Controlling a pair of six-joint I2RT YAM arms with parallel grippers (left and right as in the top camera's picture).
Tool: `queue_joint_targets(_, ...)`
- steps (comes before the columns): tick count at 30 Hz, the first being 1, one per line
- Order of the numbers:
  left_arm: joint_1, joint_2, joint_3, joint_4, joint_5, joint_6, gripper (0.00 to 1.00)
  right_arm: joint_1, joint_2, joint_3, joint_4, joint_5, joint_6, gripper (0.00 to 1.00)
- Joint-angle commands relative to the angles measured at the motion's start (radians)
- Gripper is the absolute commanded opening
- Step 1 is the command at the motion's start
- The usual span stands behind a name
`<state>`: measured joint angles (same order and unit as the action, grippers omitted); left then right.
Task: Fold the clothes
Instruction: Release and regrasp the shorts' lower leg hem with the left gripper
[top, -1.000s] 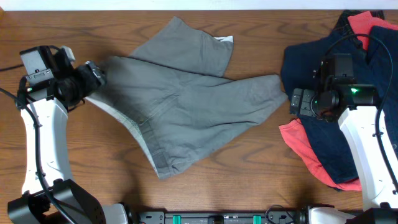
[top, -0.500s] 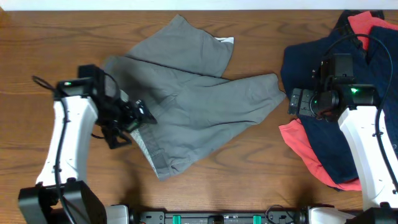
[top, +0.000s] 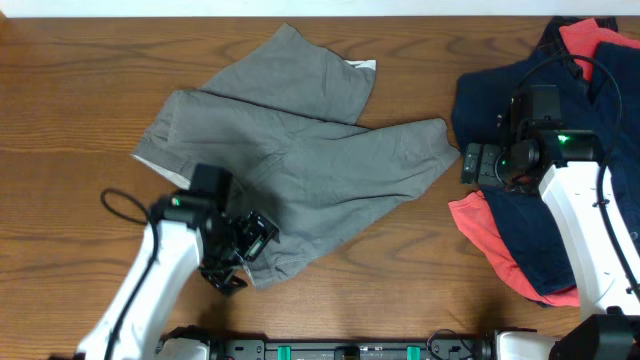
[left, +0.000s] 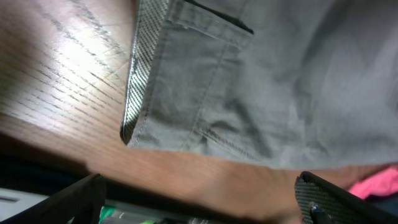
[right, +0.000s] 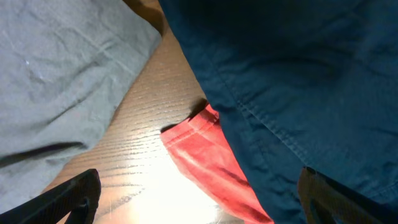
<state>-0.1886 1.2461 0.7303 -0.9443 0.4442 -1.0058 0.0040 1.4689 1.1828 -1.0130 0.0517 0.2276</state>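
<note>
The grey trousers (top: 300, 160) lie spread and partly folded across the middle of the table. My left gripper (top: 245, 255) is open and empty at their near corner by the waistband; the left wrist view shows that waistband corner (left: 149, 106) with its white-lined edge just ahead of the fingers (left: 199, 205). My right gripper (top: 475, 163) is open and empty, hovering at the left edge of the navy garment (top: 540, 200), beside the trousers' right tip. The right wrist view shows the grey cloth (right: 56, 74), the navy cloth (right: 298, 81) and the red garment (right: 205, 155) below the open fingers (right: 199, 199).
The navy and red garments (top: 480, 230) lie piled at the right side of the table, reaching its far right corner. Bare wood table (top: 80, 100) lies left of the trousers. The table's front edge (top: 350, 345) is close behind my left gripper.
My left arm has swung from the trousers' far left edge down to their near corner by the front edge. The left flap of the trousers now lies uncovered. The right arm has barely moved.
</note>
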Motion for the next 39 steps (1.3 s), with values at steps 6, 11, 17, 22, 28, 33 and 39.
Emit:
queue_joint_targets(6,-0.163,-0.065,-0.146,0.160,-0.183,-0.358,0.98,-0.007,0.005,0.013,-0.003,-0.003,0.003,0.99)
queue_joint_targets(11,-0.189,-0.050,-0.214,0.248,-0.203,-0.439,0.98,-0.007,0.005,0.013,-0.009,-0.003,0.003,0.99)
queue_joint_targets(17,-0.189,-0.050,-0.234,0.277,-0.217,-0.441,0.90,-0.007,0.005,0.013,-0.010,-0.003,0.000,0.99)
queue_joint_targets(22,-0.207,-0.050,-0.241,0.277,-0.217,-0.450,0.75,-0.007,0.005,0.013,-0.010,-0.003,0.000,0.99)
queue_joint_targets(28,-0.268,-0.050,-0.242,0.284,-0.217,-0.502,0.75,-0.007,0.005,0.013,-0.010,-0.003,0.000,0.99)
queue_joint_targets(33,-0.331,-0.050,-0.242,0.284,-0.218,-0.539,0.75,-0.007,0.005,0.013,-0.010,-0.003,0.000,0.99)
queue_joint_targets(39,-0.352,-0.050,-0.242,0.292,-0.282,-0.570,0.74,-0.007,0.005,0.013,-0.012,-0.003,-0.007,0.99)
